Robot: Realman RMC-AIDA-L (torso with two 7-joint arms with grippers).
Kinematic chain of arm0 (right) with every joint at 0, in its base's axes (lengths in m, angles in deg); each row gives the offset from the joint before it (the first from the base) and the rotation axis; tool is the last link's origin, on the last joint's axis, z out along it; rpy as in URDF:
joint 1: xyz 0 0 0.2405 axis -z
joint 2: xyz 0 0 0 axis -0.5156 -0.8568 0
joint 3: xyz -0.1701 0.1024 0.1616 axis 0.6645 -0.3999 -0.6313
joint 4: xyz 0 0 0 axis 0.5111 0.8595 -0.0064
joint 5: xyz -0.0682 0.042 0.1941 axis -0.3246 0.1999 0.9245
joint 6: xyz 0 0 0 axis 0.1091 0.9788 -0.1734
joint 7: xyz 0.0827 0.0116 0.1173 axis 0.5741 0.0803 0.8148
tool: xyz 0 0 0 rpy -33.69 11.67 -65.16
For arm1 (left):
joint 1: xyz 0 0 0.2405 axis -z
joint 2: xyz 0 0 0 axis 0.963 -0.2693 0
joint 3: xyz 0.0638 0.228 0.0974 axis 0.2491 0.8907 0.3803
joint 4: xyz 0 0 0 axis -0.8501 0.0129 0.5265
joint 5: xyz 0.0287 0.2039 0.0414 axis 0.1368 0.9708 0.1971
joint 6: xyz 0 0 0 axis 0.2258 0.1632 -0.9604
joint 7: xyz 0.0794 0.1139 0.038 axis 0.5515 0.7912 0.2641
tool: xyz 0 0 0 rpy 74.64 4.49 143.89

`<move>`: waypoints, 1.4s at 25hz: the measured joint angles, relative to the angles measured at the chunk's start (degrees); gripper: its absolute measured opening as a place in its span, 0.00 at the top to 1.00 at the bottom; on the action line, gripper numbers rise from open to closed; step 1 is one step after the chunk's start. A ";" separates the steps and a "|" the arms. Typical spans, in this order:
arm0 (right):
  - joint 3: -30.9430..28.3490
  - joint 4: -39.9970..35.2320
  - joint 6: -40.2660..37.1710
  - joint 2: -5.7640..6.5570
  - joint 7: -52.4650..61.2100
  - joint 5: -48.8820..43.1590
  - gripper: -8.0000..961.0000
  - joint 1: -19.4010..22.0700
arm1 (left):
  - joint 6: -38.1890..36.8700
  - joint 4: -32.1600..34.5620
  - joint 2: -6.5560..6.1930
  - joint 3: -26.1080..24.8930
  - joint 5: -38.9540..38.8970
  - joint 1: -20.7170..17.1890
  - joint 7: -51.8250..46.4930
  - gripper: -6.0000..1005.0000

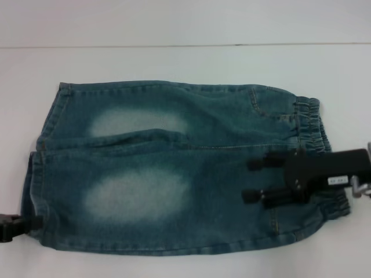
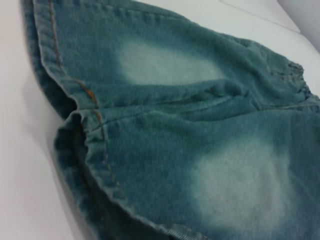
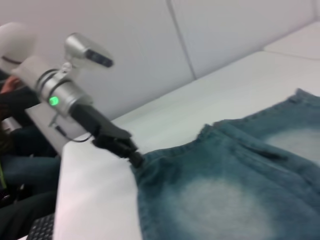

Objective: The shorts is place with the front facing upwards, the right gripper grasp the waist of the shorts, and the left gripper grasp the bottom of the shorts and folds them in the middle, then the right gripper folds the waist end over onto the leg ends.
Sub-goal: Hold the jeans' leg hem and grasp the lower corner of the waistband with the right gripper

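The blue-green denim shorts [image 1: 174, 174] lie flat on the white table, with pale faded patches facing up. The gathered waist [image 1: 316, 124] is at the right. The flat leg hems [image 1: 35, 174] are at the left and show close up in the left wrist view [image 2: 95, 115]. My right gripper [image 1: 247, 180], with its white label, hovers over the fabric just inside the waistband. It is open, its two fingers pointing toward the legs. My left gripper [image 1: 29, 223] is at the near corner of the leg hem. In the right wrist view it [image 3: 134, 156] looks pinched shut on that corner.
The white table [image 1: 174, 63] runs back past a seam behind the shorts. In the right wrist view the table's side edge [image 3: 57, 200] lies just beyond the left gripper. Dark clutter and a seated person [image 3: 15, 125] are past it.
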 joint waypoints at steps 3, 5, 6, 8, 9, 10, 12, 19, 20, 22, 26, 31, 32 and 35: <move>-0.07 -4.93 0.09 0.05 5.10 -0.20 0.05 0.48 | 0.18 0.00 0.01 0.00 -0.05 0.57 -0.34 0.99; -0.04 -7.87 0.09 0.18 7.49 -0.41 0.05 0.93 | 0.42 0.00 0.16 0.01 -0.08 1.08 -0.63 0.99; 0.20 -9.14 -0.12 0.43 8.56 -0.50 0.05 1.11 | 0.53 0.00 0.20 0.02 -0.08 1.34 -0.79 0.99; 0.79 -10.82 -1.13 1.29 9.92 -1.21 0.05 1.16 | 0.79 0.00 0.36 -0.26 -0.09 2.01 -1.28 0.99; 1.11 -11.37 -1.90 1.79 10.29 -1.97 0.05 0.97 | 1.00 0.00 0.44 -0.63 -0.19 2.37 -1.59 0.99; 1.28 -11.71 -2.80 2.40 10.58 -3.14 0.05 0.55 | 1.18 0.00 0.51 -0.85 -0.34 2.60 -1.80 0.99; 1.27 -12.55 -4.59 3.34 11.03 -6.24 0.05 -0.45 | 1.82 -0.02 0.60 -1.19 -0.96 3.03 -2.19 0.99; -1.24 -18.78 -9.81 4.30 9.41 -20.94 0.05 -1.56 | 4.07 -0.96 0.58 -1.24 -4.02 3.40 -2.38 0.99; -1.57 -19.06 -9.81 4.36 9.60 -22.15 0.05 -1.55 | 4.35 -1.14 0.57 -1.25 -4.24 3.49 -2.38 0.99; -1.99 -19.30 -9.84 4.42 10.30 -25.23 0.05 -1.72 | 4.73 -1.59 0.56 -1.23 -4.40 3.71 -2.37 0.99; -2.03 -19.31 -9.71 4.35 11.92 -31.50 0.05 -2.84 | 5.07 -2.51 0.37 -1.03 -4.45 4.34 -2.44 0.99; -1.85 -19.32 -8.82 4.31 13.60 -34.49 0.05 -3.66 | 5.10 -2.78 0.27 -0.89 -4.47 4.77 -2.46 0.99; -1.72 -19.30 -8.46 4.28 13.88 -34.96 0.05 -3.88 | 5.11 -2.79 0.28 -0.87 -4.48 4.80 -2.45 0.99; -1.12 -18.94 -7.93 3.89 14.48 -36.59 0.05 -4.72 | 5.11 -2.81 0.37 -0.87 -4.48 4.83 -2.33 0.99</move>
